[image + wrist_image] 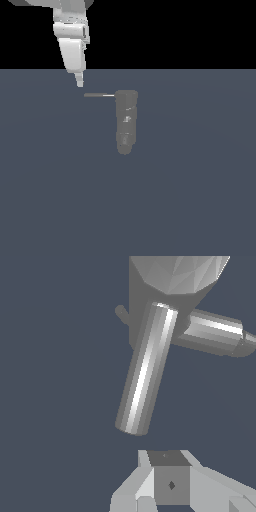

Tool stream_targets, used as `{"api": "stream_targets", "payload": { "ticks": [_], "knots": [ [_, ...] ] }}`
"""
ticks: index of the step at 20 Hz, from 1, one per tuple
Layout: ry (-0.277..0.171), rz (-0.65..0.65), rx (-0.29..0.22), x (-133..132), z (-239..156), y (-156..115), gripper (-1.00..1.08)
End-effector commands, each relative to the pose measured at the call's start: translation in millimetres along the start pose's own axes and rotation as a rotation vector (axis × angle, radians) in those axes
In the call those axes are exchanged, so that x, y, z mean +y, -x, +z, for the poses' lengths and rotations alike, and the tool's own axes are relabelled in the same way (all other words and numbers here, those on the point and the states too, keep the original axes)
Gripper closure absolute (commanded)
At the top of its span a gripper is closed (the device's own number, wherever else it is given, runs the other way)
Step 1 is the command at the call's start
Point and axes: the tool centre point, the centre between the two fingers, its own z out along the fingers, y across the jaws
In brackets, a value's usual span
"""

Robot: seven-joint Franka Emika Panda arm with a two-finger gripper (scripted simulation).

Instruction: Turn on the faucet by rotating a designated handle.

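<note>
The faucet [126, 122] is a dull grey segmented cylinder on the flat grey-blue floor. Its handle [99, 95], a thin rod with a silvery stretch, sticks out from the faucet's top toward the exterior view's left. My gripper [79, 83] hangs just above and slightly beyond the handle's free end, not touching it. Its fingers are together with nothing held. In the wrist view the handle [145, 368] appears as a thick shiny rod running from the faucet [175, 276] toward my gripper [169, 461], with a small gap between the rod's end and the fingertips.
A flat grey-blue floor [200, 190] stretches all around the faucet. A second short cylinder [215, 331] juts from the faucet body in the wrist view. The white arm [72, 30] comes down from the upper part of the exterior view's left.
</note>
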Motion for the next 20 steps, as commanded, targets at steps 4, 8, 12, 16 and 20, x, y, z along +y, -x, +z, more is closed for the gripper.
{"api": "stream_targets", "payload": {
  "ticks": [4, 8, 12, 16, 20],
  "knots": [
    [0.002, 0.112, 0.008, -28.4, 19.7, -15.2, 1.08],
    [0.003, 0.175, 0.011, -43.6, 30.3, -25.2, 1.08],
    [0.004, 0.218, 0.012, -53.7, 37.2, -32.8, 1.08],
    [0.004, 0.241, 0.013, -59.1, 40.9, -37.2, 1.08],
    [0.004, 0.246, 0.013, -60.3, 41.6, -38.2, 1.08]
  ]
}}
